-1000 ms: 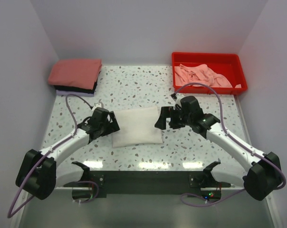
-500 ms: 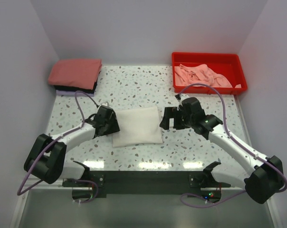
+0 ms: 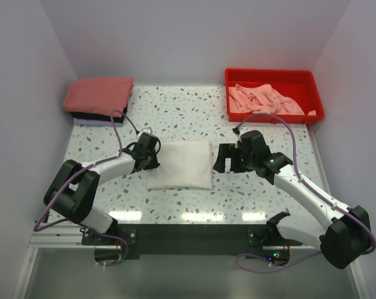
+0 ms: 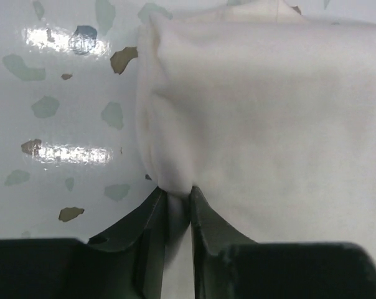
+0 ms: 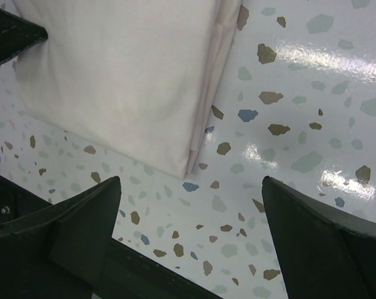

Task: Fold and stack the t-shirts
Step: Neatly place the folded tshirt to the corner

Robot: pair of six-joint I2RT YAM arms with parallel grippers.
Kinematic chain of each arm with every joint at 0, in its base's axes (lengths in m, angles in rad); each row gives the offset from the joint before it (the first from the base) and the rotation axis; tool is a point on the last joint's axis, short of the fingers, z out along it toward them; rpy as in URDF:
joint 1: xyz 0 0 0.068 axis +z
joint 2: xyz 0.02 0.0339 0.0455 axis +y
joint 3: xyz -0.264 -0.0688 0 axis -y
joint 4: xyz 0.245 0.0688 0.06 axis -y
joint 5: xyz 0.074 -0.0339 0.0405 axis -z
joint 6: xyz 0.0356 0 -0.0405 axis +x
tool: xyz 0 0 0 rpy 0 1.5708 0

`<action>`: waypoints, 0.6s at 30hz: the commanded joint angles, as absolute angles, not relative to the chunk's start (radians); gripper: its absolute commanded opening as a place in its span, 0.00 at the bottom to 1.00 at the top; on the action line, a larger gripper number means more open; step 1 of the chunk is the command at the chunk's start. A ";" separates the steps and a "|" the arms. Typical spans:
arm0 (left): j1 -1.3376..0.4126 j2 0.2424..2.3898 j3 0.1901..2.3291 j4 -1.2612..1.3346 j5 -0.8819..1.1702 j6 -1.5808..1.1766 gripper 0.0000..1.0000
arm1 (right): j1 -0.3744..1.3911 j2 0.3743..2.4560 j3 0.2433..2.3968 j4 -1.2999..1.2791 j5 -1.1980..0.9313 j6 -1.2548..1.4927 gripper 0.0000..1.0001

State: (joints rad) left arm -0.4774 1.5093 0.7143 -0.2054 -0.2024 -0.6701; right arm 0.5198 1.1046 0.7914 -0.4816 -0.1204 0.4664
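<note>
One white tee [image 3: 180, 164], folded: I see L gripper [image 4: 178, 196] pinching its left edge, R gripper [image 5: 191, 184] wide open just off right edge.

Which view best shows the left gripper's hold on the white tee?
Left wrist: the left gripper pinches the tee's folded edge, in close-up. The top view shows it at the tee's left edge, contact hidden. The right wrist view shows only the tee's other side.
</note>
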 commanded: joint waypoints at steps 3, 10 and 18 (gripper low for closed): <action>-0.515 1.604 0.758 -0.253 -0.314 -0.660 0.12 | 0.499 1.075 0.778 -0.476 -0.104 0.430 0.99; -0.518 1.661 0.882 -0.354 -0.477 -0.652 0.00 | 0.434 1.075 0.767 -0.474 -0.129 0.390 0.99; -0.517 1.663 1.078 -0.385 -0.701 -0.529 0.00 | 0.402 1.066 0.770 -0.476 -0.068 0.324 0.99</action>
